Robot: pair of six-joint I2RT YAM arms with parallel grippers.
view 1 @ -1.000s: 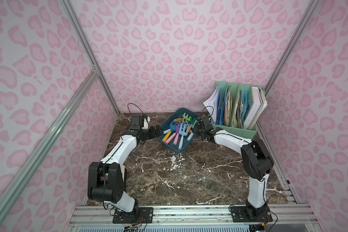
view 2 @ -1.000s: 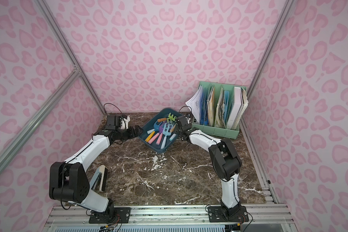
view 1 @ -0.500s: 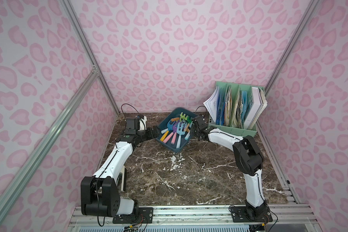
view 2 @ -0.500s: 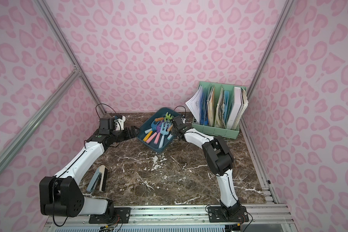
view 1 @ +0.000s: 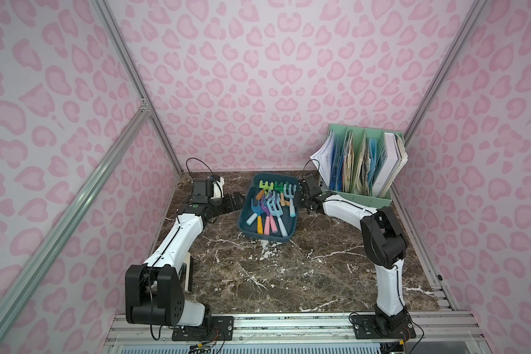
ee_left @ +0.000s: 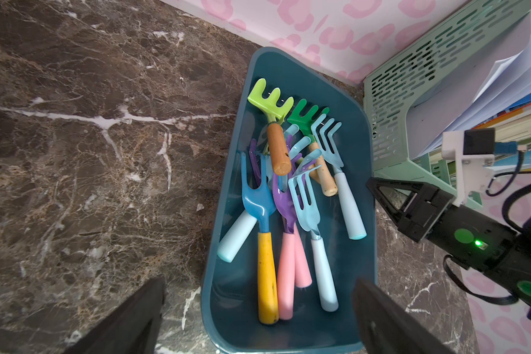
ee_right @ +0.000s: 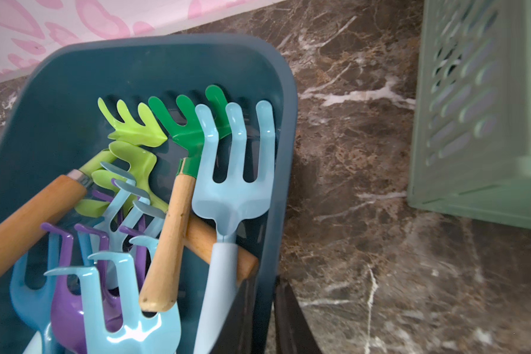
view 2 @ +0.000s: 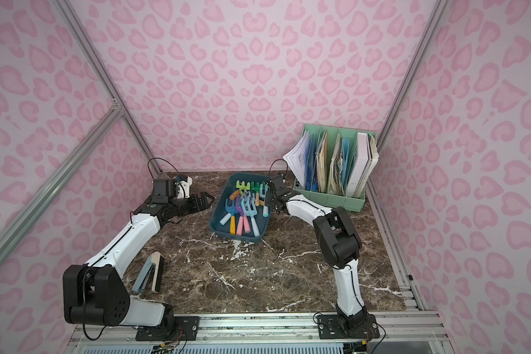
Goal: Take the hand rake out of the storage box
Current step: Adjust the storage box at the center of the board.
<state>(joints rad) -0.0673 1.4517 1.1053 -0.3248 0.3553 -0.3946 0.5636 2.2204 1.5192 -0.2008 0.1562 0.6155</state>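
A: What do the wrist cameras add to the overhead pair?
B: The right wrist view settles the right gripper (ee_right: pixel 265 294): its jaws are pressed together on the side wall of the storage box (ee_right: pixel 105 67), one finger inside, one outside. In both top views it is only a dark shape at the rim. A top view shows the stapler (view 2: pixel 149 272) whole, well behind the left jaws, near that arm's base.
A: And the left gripper (view 1: pixel 238 200)?
B: Jaws spread wide, holding nothing, just beside the box's long side opposite the right jaws. Touching or not, I cannot tell.
A: Counts?
B: One box, one stapler, one mint-green file organizer (view 1: pixel 365 196) with four slots. The hand rakes (ee_left: pixel 304 196) all lie heaped inside the box, between the two pairs of jaws. The left wrist view shows eight handles: two wooden, three pale blue, two pink, one yellow. The right wrist view shows a further wooden handle (ee_right: pixel 221 248) low in the heap, so nine, though the overlap leaves doubt.
A: Room to move?
B: Outside the right jaws only a narrow strip of marble table (ee_right: pixel 350 184) parts box from organizer. Ahead of the right jaws the box's far end sits near the back wall (view 1: pixel 258 92). Behind both grippers, toward the bases, bare marble spreads wide
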